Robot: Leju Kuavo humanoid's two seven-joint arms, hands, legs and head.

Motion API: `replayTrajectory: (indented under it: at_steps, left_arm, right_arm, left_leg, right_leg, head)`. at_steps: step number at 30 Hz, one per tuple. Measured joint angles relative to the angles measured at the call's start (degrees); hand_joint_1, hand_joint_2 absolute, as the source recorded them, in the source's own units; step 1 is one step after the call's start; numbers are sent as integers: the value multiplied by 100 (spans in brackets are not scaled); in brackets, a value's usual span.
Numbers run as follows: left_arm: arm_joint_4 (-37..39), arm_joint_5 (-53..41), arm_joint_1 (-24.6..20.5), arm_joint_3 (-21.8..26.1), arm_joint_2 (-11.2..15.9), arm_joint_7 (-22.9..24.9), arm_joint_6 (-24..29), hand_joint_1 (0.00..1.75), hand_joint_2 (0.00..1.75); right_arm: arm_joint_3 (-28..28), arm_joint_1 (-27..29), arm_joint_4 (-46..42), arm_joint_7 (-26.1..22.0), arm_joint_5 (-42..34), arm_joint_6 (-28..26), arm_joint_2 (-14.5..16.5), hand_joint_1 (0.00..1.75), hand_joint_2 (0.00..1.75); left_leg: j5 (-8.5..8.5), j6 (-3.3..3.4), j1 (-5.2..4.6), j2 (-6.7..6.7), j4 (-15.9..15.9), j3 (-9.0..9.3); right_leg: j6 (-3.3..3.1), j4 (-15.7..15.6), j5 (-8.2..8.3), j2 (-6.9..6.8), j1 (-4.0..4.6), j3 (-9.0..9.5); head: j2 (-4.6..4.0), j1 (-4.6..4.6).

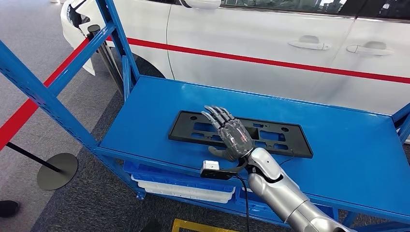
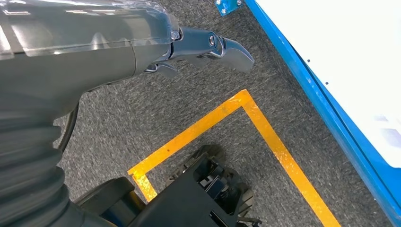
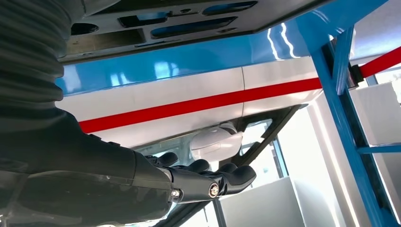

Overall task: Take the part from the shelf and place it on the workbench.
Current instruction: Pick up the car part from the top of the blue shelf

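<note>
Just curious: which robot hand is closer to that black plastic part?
The right hand, open above the black part on the shelf. The left hand hangs by the floor.

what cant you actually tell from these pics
- Head view: whether the right hand touches the black plate on the shelf; the hand covers the plate's middle.
- Right wrist view: the plate is cut off by the picture's edge and the hand's cover.
- Left wrist view: the left hand's fingers are seen edge-on and partly hide each other.
</note>
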Motion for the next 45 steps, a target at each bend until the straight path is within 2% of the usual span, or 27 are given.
replayTrajectory:
  at_steps: [15,26,45]
  left_arm:
    - [0,5,-2,71,-2,-49,-22,0,175]
    - [0,-19,-4,192,-21,-118,-6,0,175]
    - [0,-108,-5,296,-45,-126,-13,0,175]
  right_arm:
    - [-27,-11,114,-111,137,30,31,0,175]
    - [24,-204,527,711,1015,-444,228,0,175]
    - [-252,-327,1095,980,1248,-751,424,0,175]
  left_leg:
    - [0,0,0,0,0,-2]
    - [0,0,0,0,1,-2]
    - [2,2,0,0,3,-4]
  right_leg:
    - [0,0,0,0,1,0]
    - [0,0,0,0,0,-1]
    - [2,0,2,0,0,-2]
  head:
    - [0,0]
    - [0,0]
    - [0,0]
